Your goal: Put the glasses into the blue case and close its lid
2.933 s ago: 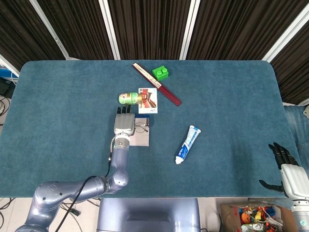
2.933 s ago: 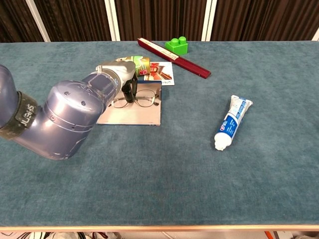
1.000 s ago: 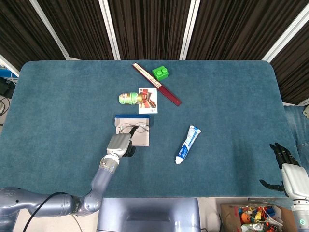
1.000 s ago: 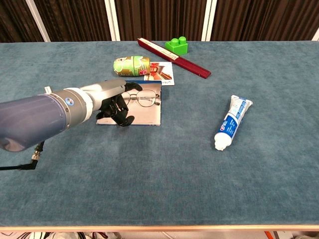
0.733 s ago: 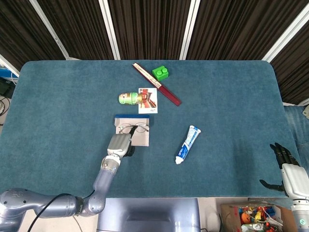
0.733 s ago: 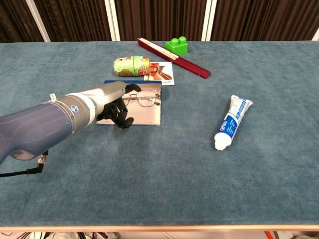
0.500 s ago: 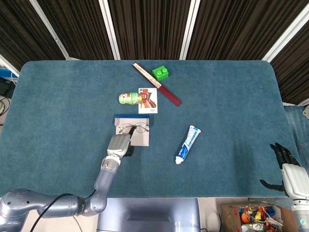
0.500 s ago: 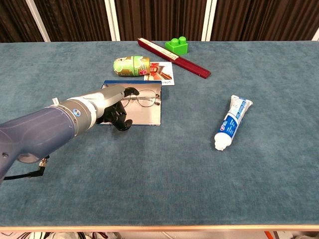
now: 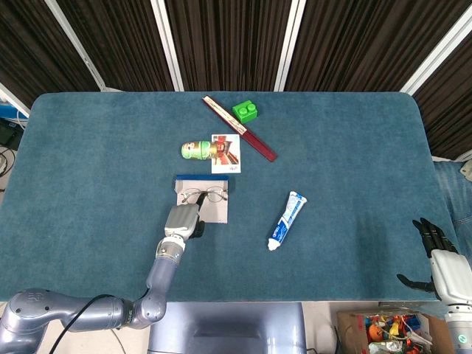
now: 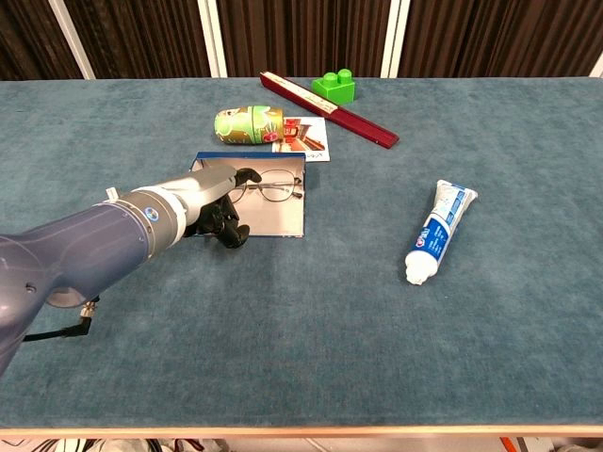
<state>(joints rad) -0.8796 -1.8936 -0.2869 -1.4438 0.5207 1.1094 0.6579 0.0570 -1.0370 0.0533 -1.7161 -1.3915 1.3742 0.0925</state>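
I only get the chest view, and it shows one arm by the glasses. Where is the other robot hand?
Observer: The head view shows the right robot hand over the table's near right corner, fingers apart and holding nothing.
Operator: Is anything close to it?
Observer: Yes. In the head view, an open box of colourful items shows just left of it, beyond the table's near edge.
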